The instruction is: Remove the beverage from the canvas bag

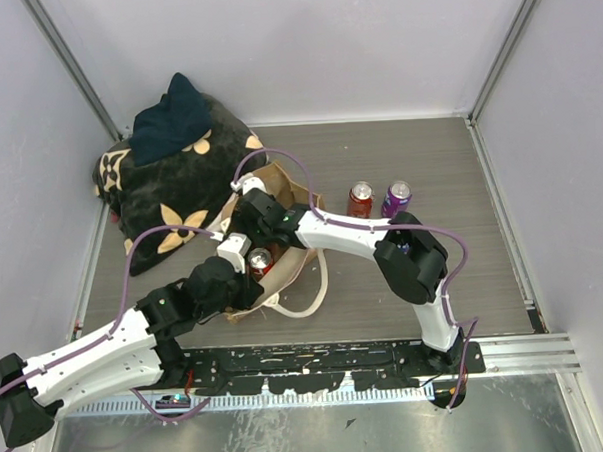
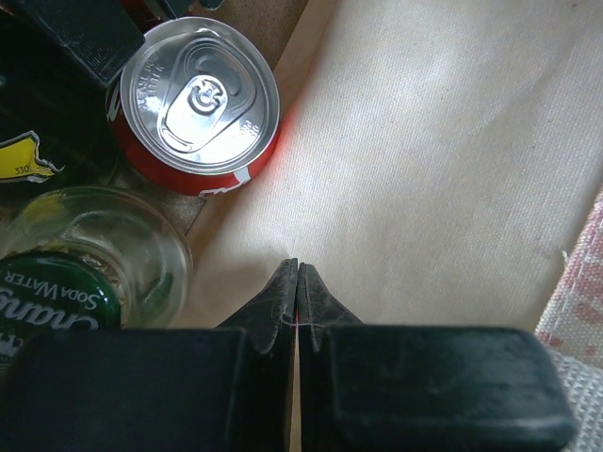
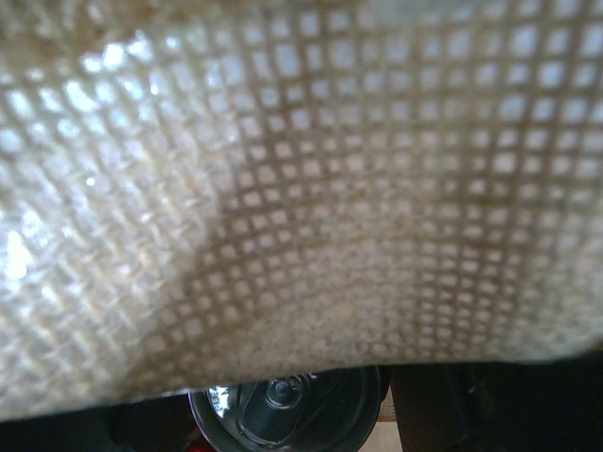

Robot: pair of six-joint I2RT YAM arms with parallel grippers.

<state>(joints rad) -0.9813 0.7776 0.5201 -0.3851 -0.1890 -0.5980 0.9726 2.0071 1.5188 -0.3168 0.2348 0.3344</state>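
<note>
Our left gripper [image 2: 298,282], fingers pressed together, reaches inside the canvas bag [image 1: 277,179], where the red soda can [image 2: 198,104] stands at eleven o'clock. Mesh fabric hides our right gripper [image 1: 256,218]; its fingers are spread wide.

The canvas bag [image 1: 279,179] is coarse woven cloth (open-meshed up close), the red can [image 2: 198,99] shiny smooth metal.

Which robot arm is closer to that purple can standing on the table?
Right. The right arm has its elbow close beside the purple can; the left arm lies beyond the bag, well to the can's left.
</note>
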